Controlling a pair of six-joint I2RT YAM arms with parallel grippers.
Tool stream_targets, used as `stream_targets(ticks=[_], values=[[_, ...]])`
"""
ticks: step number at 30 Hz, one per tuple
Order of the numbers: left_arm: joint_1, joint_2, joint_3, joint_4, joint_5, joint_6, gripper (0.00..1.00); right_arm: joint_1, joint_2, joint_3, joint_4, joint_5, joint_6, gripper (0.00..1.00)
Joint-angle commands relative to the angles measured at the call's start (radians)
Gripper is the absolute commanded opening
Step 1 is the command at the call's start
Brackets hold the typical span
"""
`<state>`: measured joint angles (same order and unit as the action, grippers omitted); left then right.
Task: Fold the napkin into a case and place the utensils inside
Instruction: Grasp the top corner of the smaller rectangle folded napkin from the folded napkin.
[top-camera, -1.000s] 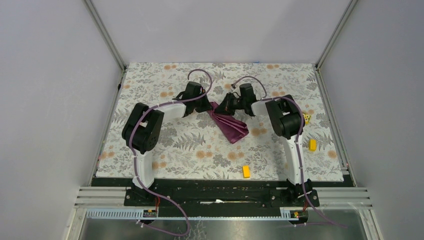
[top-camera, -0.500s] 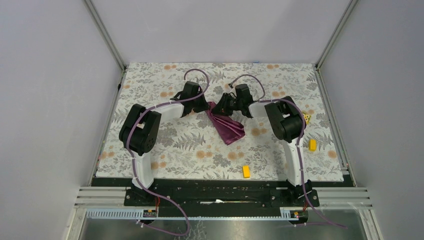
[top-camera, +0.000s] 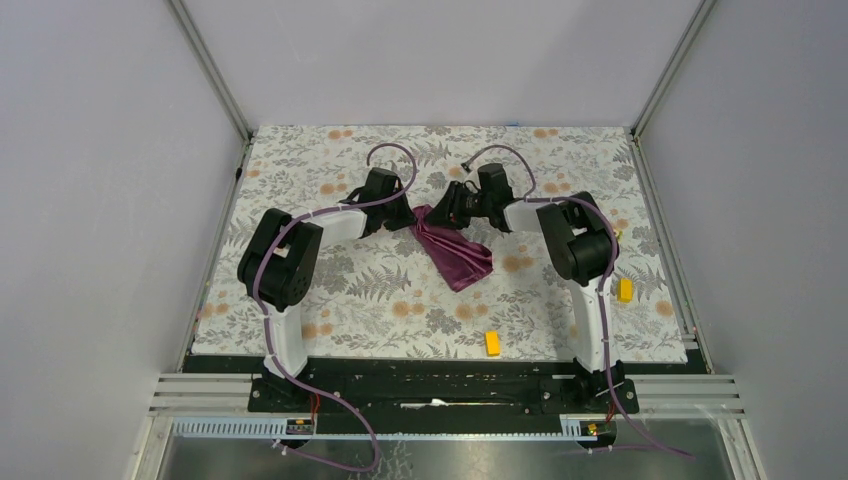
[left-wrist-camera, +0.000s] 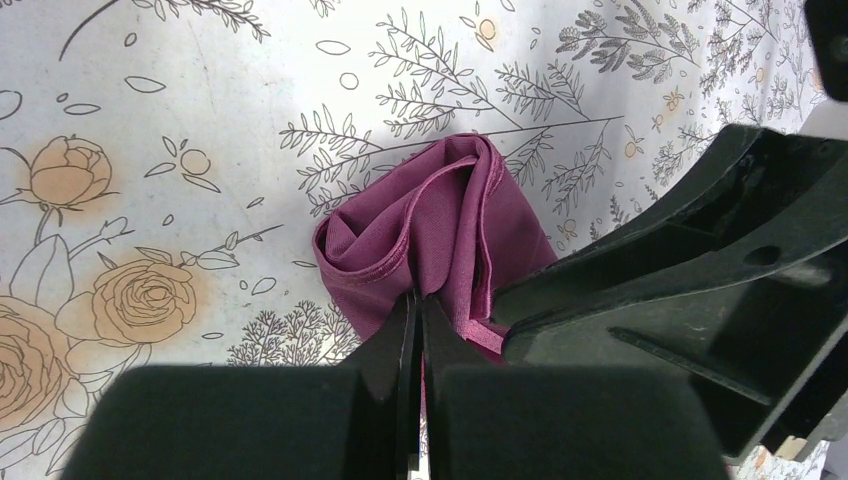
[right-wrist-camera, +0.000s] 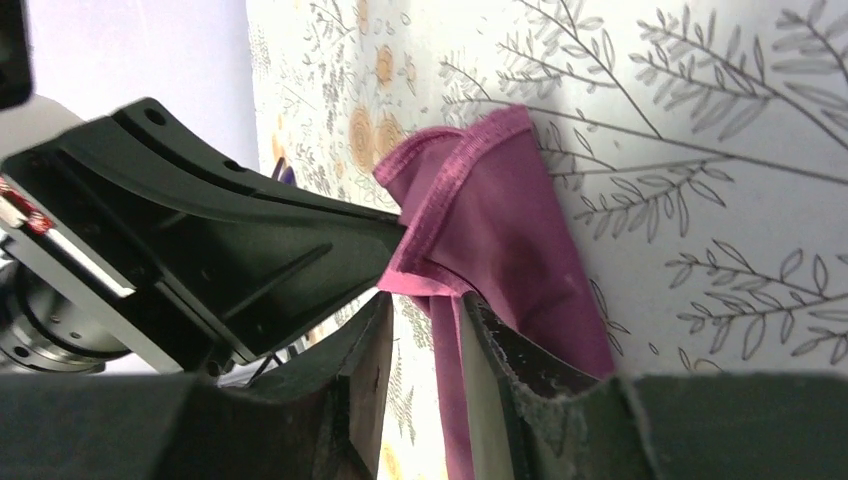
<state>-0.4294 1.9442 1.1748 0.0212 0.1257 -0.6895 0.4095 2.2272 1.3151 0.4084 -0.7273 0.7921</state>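
Observation:
The napkin (top-camera: 453, 252) is a plum-purple cloth, bunched and draped at mid-table, its top corner lifted between the two grippers. My left gripper (top-camera: 412, 217) is shut on a fold of the napkin (left-wrist-camera: 440, 225), pinched at the fingertips (left-wrist-camera: 418, 300). My right gripper (top-camera: 441, 212) faces it from the right, jaws parted. In the right wrist view a strip of the napkin (right-wrist-camera: 500, 230) hangs in the gap (right-wrist-camera: 428, 312), lying against the right finger (right-wrist-camera: 480, 345). Table shows through beside it. The utensils and the case are out of view.
A yellow block (top-camera: 492, 343) lies near the front edge and another (top-camera: 625, 290) at the right. A small yellow thing (top-camera: 614, 236) sits behind the right arm. The flowered table cover (top-camera: 330, 290) ends at grey walls.
The right gripper's jaws have spread apart on the napkin's corner. The napkin has shifted slightly to the left. The left gripper stays shut on its fold.

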Motion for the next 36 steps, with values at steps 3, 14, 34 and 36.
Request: stream_targets(ticks=[3, 14, 34, 36], values=[[0.006, -0.044, 0.009, 0.044, 0.019, 0.013, 0.00, 0.007, 0.034, 0.095, 0.028, -0.051, -0.001, 0.38], [0.006, -0.056, 0.020, 0.058, 0.037, 0.012, 0.00, 0.042, 0.101, 0.104, 0.081, -0.046, 0.047, 0.19], [0.004, -0.066, -0.003, 0.014, -0.007, -0.072, 0.00, 0.056, 0.074, 0.087, 0.125, -0.007, 0.144, 0.36], [0.007, -0.078, -0.021, 0.034, 0.002, -0.067, 0.00, 0.045, 0.070, 0.089, 0.137, -0.030, 0.165, 0.37]])
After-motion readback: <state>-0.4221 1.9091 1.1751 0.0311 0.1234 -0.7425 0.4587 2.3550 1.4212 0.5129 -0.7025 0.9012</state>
